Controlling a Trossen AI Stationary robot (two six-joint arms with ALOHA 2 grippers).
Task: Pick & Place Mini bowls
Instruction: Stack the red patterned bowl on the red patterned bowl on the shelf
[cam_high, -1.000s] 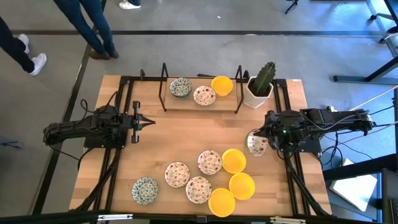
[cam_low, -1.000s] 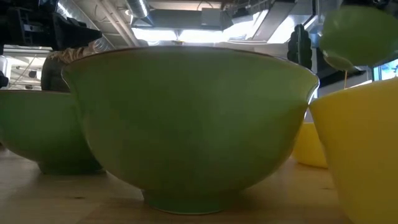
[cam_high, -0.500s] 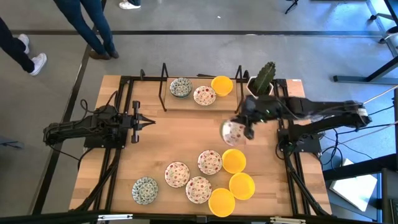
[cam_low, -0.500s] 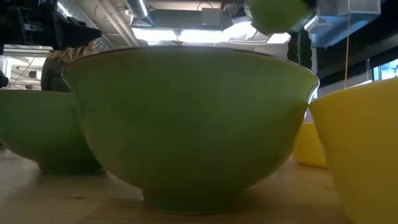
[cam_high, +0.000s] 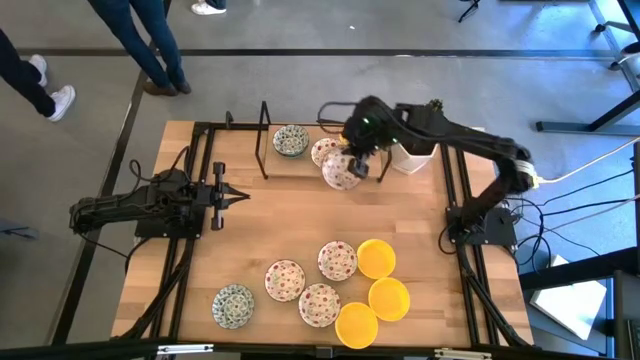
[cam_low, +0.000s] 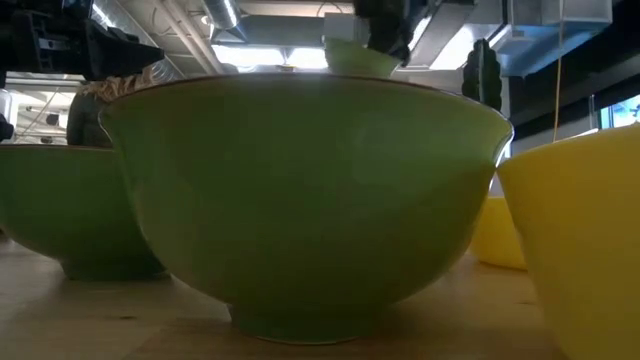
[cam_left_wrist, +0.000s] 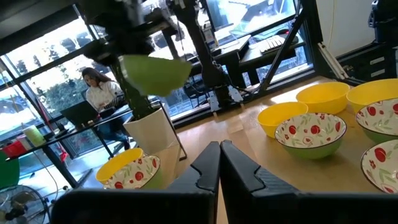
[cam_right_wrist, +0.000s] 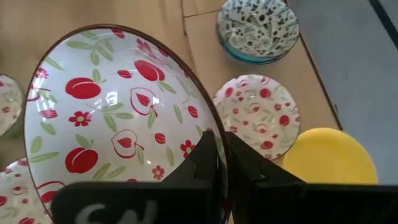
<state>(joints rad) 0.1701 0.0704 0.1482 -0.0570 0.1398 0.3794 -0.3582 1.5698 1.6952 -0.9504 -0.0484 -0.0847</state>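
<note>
The right gripper (cam_high: 352, 166) pinches the rim of a red-speckled bowl (cam_high: 341, 170), held above the far shelf (cam_high: 300, 166), just beside the three bowls (cam_high: 318, 146) resting there. The left gripper (cam_high: 243, 198), fingers pressed together, waits at the left. Seven more bowls (cam_high: 325, 290) sit near the table's front.

Wooden table (cam_high: 270, 215): mini bowls (cam_high: 338, 262), cactus pot (cam_high: 410, 155).

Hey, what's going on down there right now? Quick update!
Right claw shut on a red-speckled bowl, carried above the shelf. Left claw shut, empty, waiting at table's left. Three bowls already on shelf; cactus pot alongside.
</note>
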